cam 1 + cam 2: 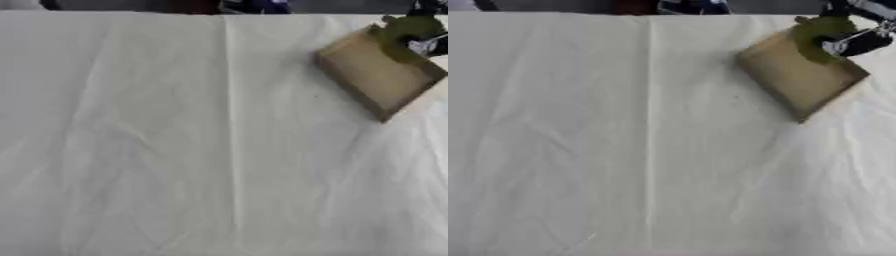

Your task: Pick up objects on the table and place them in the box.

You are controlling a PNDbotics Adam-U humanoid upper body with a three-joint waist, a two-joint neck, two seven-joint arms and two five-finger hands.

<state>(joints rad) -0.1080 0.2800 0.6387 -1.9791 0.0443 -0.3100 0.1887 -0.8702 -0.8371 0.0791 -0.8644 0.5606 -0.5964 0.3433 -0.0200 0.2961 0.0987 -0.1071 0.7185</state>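
A brown cardboard box (794, 80) sits askew on the white cloth at the upper right. Over its far corner hangs a round green object (815, 35), blurred, with a small stalk-like bit at its top left. My right hand (857, 41), black with silver parts, comes in from the upper right corner, and its fingers curl round the green object. In the left eye view the same green object (402, 32) shows over the box (376, 77). The box's inside is mostly visible from here. My left hand shows in no view.
A white, creased tablecloth (175, 150) covers the whole table, with a long fold running down its middle. Dark shapes and a bit of blue lie beyond the far edge (249, 6).
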